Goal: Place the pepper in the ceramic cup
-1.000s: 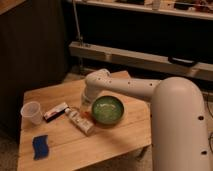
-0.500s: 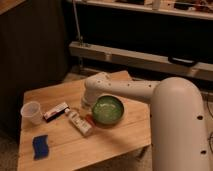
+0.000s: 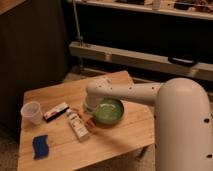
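Almost nothing has moved since the earlier frame: the arm stays bent low over the table point(image 3: 125, 135) and every object but the white tube keeps its place. At the left edge the ceramic cup point(image 3: 31, 112) stands upright, its inside showing only pale wall. Nearer lies a blue sponge point(image 3: 41, 146). To the right come a red-and-white packet point(image 3: 56, 111) and a white tube point(image 3: 78, 125). A gripper fingertip, a small orange-red sliver, shows between the tube and the green bowl point(image 3: 108, 111), whose inside is plain glossy green. The gripper point(image 3: 90, 111) hangs beside the tube, mostly hidden under the wrist; whether it grips anything, I cannot tell.
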You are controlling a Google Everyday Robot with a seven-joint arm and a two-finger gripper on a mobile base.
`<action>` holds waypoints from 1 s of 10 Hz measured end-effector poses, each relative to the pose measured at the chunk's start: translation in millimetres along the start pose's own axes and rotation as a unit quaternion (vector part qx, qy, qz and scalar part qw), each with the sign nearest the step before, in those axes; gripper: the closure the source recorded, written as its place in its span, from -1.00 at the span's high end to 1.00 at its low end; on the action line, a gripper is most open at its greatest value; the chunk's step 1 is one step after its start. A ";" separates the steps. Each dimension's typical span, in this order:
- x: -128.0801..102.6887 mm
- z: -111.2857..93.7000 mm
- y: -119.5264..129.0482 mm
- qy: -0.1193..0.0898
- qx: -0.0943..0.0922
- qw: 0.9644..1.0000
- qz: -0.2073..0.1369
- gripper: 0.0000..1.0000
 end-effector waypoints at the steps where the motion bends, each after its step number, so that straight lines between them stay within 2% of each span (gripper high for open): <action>1: 2.3 1.1 2.5 0.004 0.000 1.000 0.002 -0.14; 5: 1.6 11.5 3.1 0.017 0.006 1.000 0.014 -0.14; 10: -2.2 5.4 -11.0 0.018 0.027 0.999 0.026 -0.14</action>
